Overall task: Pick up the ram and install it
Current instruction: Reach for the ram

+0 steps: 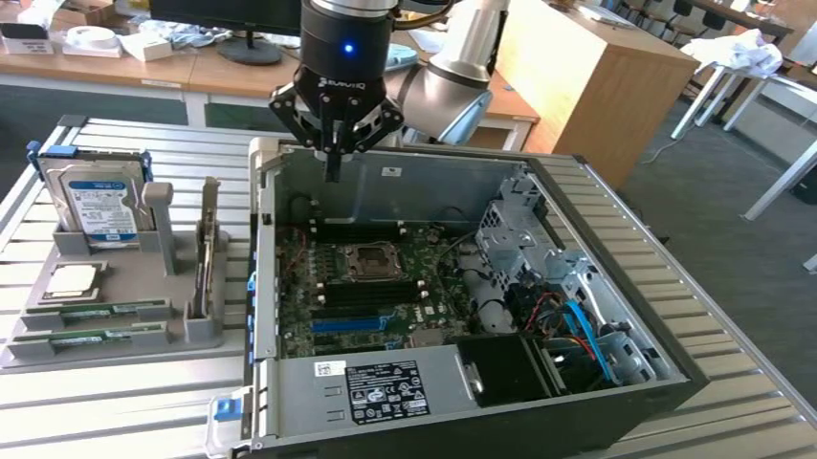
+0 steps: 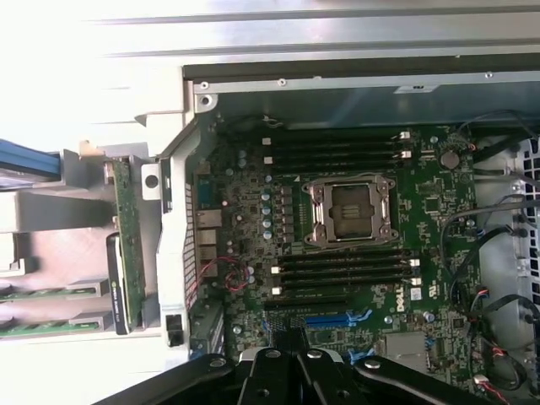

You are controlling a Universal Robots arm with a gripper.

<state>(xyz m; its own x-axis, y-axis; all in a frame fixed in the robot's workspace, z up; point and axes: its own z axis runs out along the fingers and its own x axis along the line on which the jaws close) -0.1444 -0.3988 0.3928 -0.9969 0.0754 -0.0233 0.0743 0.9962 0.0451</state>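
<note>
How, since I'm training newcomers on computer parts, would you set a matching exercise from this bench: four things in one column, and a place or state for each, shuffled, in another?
Things
1 hard drive
2 ram sticks
3 gripper
4 processor socket

Places or states
A side by side on edge in the grey holder
B on the green board inside the case
C shut, above the open case
D standing upright in the grey holder

Pairs: 1-D, 2-A, 3-C, 4-B
</note>
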